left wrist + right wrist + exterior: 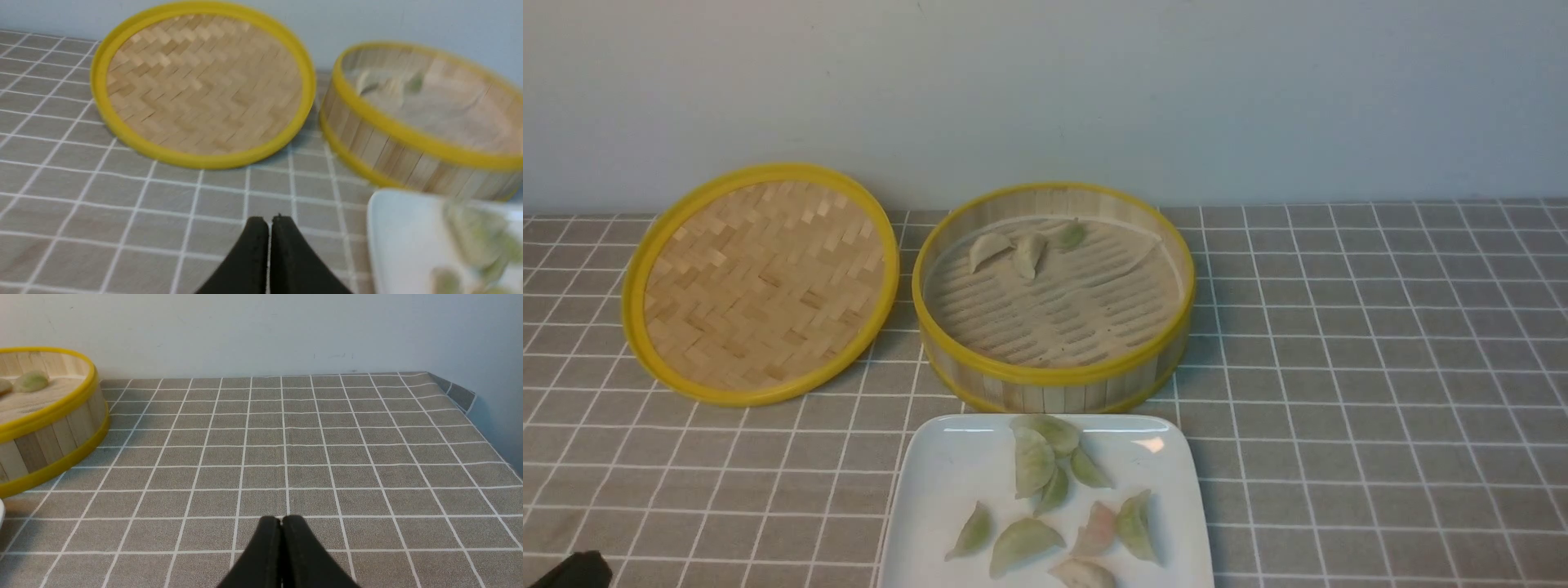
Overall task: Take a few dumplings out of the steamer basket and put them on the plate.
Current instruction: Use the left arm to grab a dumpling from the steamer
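Note:
The steamer basket [1054, 377] stands at the table's middle with three dumplings [1029, 253] at its far side. The white plate [931, 490] lies in front of it and holds several pale green dumplings [1033, 461]. My left gripper [269, 219] is shut and empty, low over the cloth to the left of the plate [392, 237]; only a dark corner of it [576, 570] shows in the front view. My right gripper [281, 518] is shut and empty over bare cloth to the right of the basket [53, 428]. It is out of the front view.
The flat woven-bamboo lid [760, 282] leans to the left of the basket, also in the left wrist view [202, 81]. A wall runs along the back. The grey checked cloth [327, 457] ends at a wall on the right.

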You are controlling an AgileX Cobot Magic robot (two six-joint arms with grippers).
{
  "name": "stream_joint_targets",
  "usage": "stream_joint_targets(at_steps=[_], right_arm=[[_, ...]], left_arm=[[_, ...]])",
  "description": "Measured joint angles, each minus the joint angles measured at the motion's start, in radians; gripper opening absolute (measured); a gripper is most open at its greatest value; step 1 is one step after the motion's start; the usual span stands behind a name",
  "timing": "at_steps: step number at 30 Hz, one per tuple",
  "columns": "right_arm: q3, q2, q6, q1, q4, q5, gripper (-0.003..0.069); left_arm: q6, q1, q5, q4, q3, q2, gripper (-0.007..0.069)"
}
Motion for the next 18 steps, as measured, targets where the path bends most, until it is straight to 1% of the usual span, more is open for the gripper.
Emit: stream_joint_targets(at_steps=[1, 2, 3, 4, 5, 7, 9, 10, 11, 12, 13, 15, 18], right_arm=[[0.0, 0.0, 0.0, 0.0, 0.0, 0.0, -0.0013], [0.0, 0.0, 0.0, 0.0, 0.0, 0.0, -0.0013], [0.0, 0.0, 0.0, 0.0, 0.0, 0.0, -0.0013], [0.0, 0.0, 0.0, 0.0, 0.0, 0.0, -0.0013], [0.0, 0.0, 0.0, 0.0, 0.0, 0.0, -0.0013], [0.0, 0.0, 0.0, 0.0, 0.0, 0.0, -0.0013], [0.0, 0.0, 0.0, 0.0, 0.0, 0.0, -0.0013], [0.0, 0.0, 0.0, 0.0, 0.0, 0.0, -0.0013], [0.0, 0.0, 0.0, 0.0, 0.0, 0.0, -0.0013], [0.0, 0.0, 0.0, 0.0, 0.0, 0.0, -0.0013], [0.0, 0.0, 0.0, 0.0, 0.0, 0.0, -0.0013], [0.0, 0.0, 0.0, 0.0, 0.0, 0.0, -0.0013], [0.0, 0.0, -0.001, 0.0, 0.0, 0.0, -0.0013]], left_arm=[[-0.006, 0.0, -0.009, -0.01, 0.0, 0.0, -0.0005], [-0.026, 0.0, -0.085, -0.085, 0.0, 0.0, -0.0005], [-0.028, 0.0, -0.095, -0.094, 0.0, 0.0, -0.0005], [-0.042, 0.0, -0.192, -0.172, 0.0, 0.0, -0.0005], [-0.051, 0.0, -0.259, -0.22, 0.0, 0.0, -0.0005], [-0.061, 0.0, -0.406, -0.294, 0.0, 0.0, -0.0005], [-0.064, 0.0, -0.543, -0.334, 0.0, 0.0, -0.0005], [-0.065, 0.0, -0.598, -0.345, 0.0, 0.0, -0.0005], [-0.065, 0.0, -0.598, -0.345, 0.0, 0.0, -0.0005], [-0.066, 0.0, -0.652, -0.354, 0.0, 0.0, -0.0005], [-0.066, 0.0, -0.672, -0.355, -0.001, 0.0, -0.0005], [-0.067, 0.0, -0.672, -0.347, -0.024, 0.022, -0.0005], [-0.068, 0.0, -0.667, -0.291, -0.1, 0.102, -0.0005]])
